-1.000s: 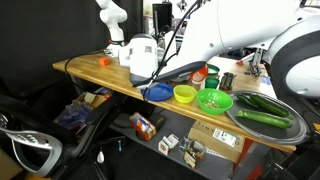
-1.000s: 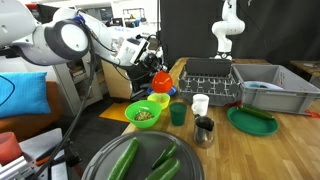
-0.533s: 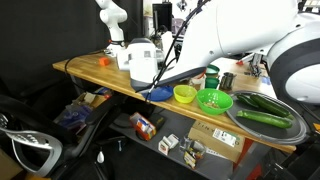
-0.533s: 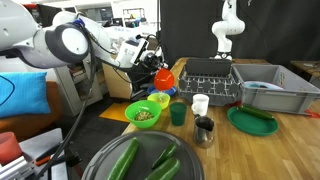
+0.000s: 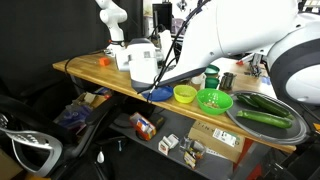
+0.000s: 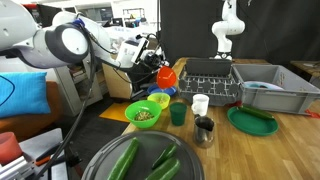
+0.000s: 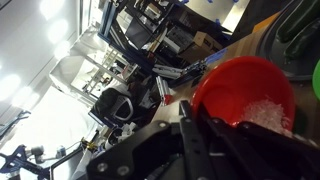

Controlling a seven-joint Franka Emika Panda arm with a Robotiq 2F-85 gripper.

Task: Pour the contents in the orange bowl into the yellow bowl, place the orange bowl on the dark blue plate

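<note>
- Gripper (image 7: pixel 195 122) is clamped tight on the rim of the orange bowl (image 6: pixel 166 75). The bowl is held off the table and tipped on its side.
- Change: over the last second the bowl creeps a little up and sideways toward the dish rack (image 6: pixel 205 72) in an exterior view. The shift is small and the grip is the same throughout.
- Yellow bowl (image 6: pixel 160 99) sits on the table just under the held bowl, between the dark blue plate (image 5: pixel 157 94) and the green bowl (image 5: pixel 213 100).
- The wrist view shows pale bits (image 7: pixel 262 112) still lying inside the orange bowl (so the pour looks unfinished, my read).
- Meaning: the drift looks like lining up or easing the tilt over the yellow bowl rather than a finished dump. I can't tell whether anything has landed in it.
- The orange bowl is not yet on the dark blue plate, which is partly hidden by the arm, so that step is still to come.
- Risk: if the bowl drifts past the yellow rim, the bits could spill onto the table.
</note>
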